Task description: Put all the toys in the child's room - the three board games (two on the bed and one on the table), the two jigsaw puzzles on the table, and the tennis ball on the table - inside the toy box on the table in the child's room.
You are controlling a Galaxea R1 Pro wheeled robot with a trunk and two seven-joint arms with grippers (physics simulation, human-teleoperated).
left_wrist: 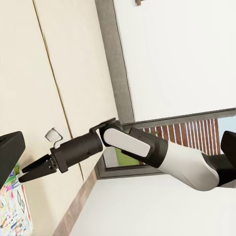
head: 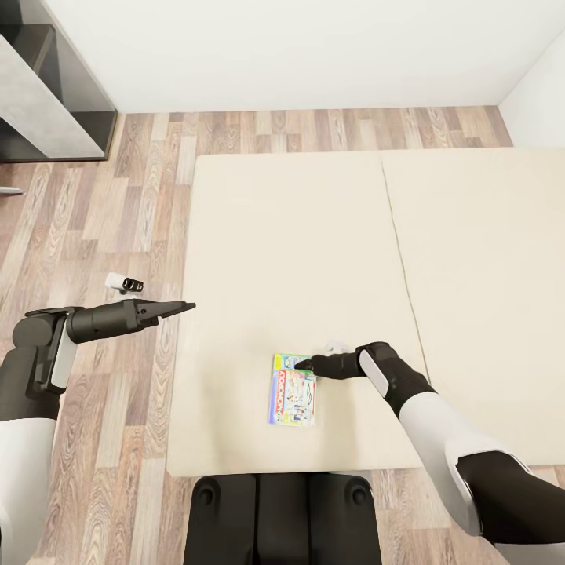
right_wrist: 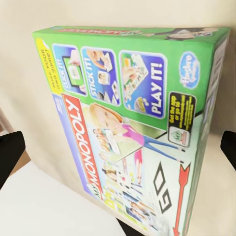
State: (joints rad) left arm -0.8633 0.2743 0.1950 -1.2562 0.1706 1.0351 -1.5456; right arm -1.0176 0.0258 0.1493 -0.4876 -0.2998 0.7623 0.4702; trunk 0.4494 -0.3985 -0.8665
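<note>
One board game (head: 293, 390), a green Monopoly box, lies flat on the cream bed (head: 298, 235) near its front edge. My right gripper (head: 303, 364) is low at the box's far end, open, with nothing between its fingers. The right wrist view looks down on the board game (right_wrist: 132, 132) from close up, with a dark fingertip (right_wrist: 10, 155) at each side of the picture. Seen from the left wrist, the right gripper (left_wrist: 30, 172) has its fingers spread just beyond the box (left_wrist: 14, 211). My left gripper (head: 185, 306) hovers open and empty over the bed's left edge.
A small white and black camera is mounted on my left gripper. A dark shelf unit (head: 47, 94) stands at the back left. A small white camera is mounted on my right wrist. A grey headboard (left_wrist: 115, 73) runs along the wall.
</note>
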